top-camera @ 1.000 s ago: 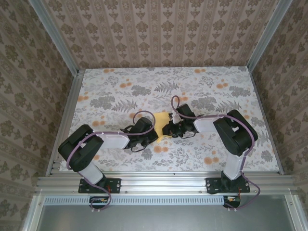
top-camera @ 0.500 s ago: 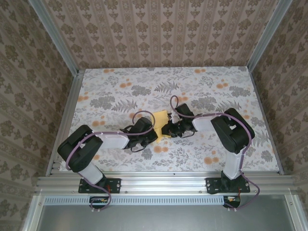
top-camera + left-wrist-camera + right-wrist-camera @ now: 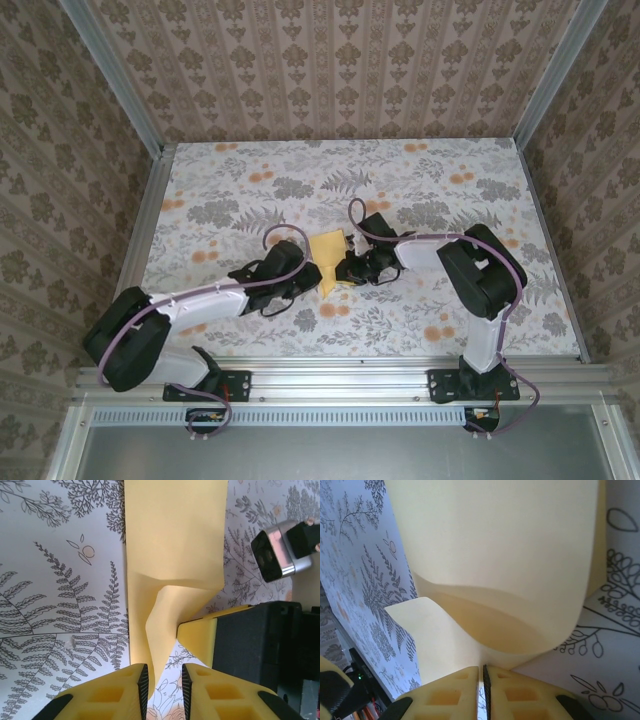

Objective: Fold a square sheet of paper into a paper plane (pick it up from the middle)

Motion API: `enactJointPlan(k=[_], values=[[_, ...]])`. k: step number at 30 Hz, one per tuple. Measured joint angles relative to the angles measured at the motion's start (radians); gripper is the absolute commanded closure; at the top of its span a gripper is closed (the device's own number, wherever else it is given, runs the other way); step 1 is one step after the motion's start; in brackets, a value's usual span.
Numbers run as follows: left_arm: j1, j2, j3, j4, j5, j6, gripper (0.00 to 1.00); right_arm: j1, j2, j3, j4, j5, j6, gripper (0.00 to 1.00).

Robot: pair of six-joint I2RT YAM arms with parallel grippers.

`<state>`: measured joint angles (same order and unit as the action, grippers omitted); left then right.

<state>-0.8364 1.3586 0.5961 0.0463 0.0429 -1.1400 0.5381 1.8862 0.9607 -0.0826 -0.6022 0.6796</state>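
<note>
My left tool is raised a little above the worktop, at the left side of the paper. The paper lies mid-frame in the top view, between my two tools. My left wrist camera shows the pads close together, with a raised flap of paper hanging between them. A small gap shows on one side, so I think this tool is not squeezing yet.

My right tool is at the paper's right side. Its camera shows the pads pressed tight on the paper's edge. That makes the sheet curl up in a big hump, so I think my left tool can catch the fold.

The top view shows where both tools are, but not the hump or the pinch.
</note>
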Motion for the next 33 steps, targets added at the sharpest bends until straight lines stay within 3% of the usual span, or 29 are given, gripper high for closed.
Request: enactJointPlan(k=[18,33], values=[[-0.016,0.187,-0.010,0.213,0.126,0.019,0.83,0.022,0.015,0.068,-0.108,0.067,0.034,0.86],[-0.028,0.193,0.000,0.099,0.077,0.034,0.86,0.023,0.028,0.092,-0.135,0.067,0.087,0.85]])
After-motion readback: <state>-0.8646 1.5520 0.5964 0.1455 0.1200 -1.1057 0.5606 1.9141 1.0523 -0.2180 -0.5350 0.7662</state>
